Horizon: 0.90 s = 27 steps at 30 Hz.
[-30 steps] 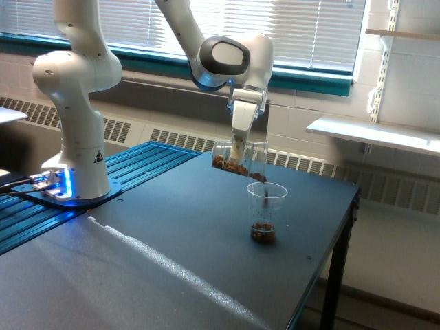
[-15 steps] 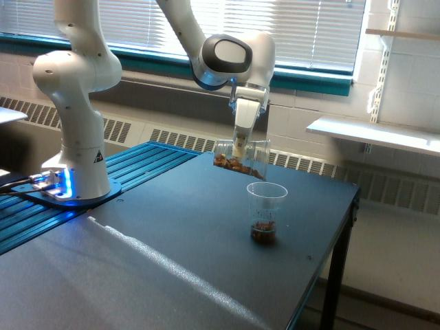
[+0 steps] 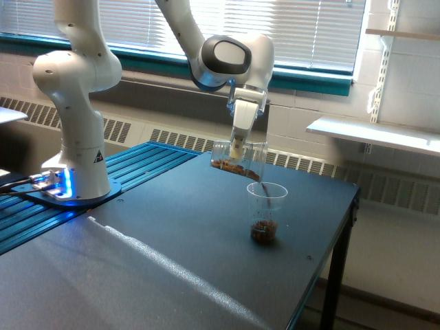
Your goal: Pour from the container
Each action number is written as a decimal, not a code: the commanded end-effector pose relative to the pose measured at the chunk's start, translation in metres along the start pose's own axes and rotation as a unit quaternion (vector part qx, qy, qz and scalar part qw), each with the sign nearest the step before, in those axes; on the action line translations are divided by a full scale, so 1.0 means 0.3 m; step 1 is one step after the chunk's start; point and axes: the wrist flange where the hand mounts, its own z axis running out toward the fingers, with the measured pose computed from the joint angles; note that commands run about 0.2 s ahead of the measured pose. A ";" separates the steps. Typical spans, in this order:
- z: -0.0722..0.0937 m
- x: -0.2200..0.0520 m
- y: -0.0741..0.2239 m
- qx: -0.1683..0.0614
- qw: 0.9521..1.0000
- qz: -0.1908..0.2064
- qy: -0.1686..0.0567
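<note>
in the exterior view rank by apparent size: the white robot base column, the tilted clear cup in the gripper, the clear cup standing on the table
1. White robot base column, by far the largest.
2. and 3. Tilted clear straight-sided cup and standing tapered clear cup: too alike to rank.

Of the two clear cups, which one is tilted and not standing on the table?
The container, held in the gripper above the table, is tilted. The tapered cup stands upright below it.

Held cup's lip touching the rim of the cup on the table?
Cannot tell. In the exterior view the tilted container has its low lip right at the standing cup's rim; the clear plastic overlaps there, so no plain gap or contact shows.
</note>
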 end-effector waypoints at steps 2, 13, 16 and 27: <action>0.008 -0.037 -0.014 -0.008 1.000 -0.018 0.000; 0.009 -0.069 -0.023 -0.006 1.000 -0.021 0.001; 0.006 -0.074 -0.027 -0.005 1.000 -0.021 0.002; 0.004 -0.082 -0.029 -0.005 1.000 -0.019 0.003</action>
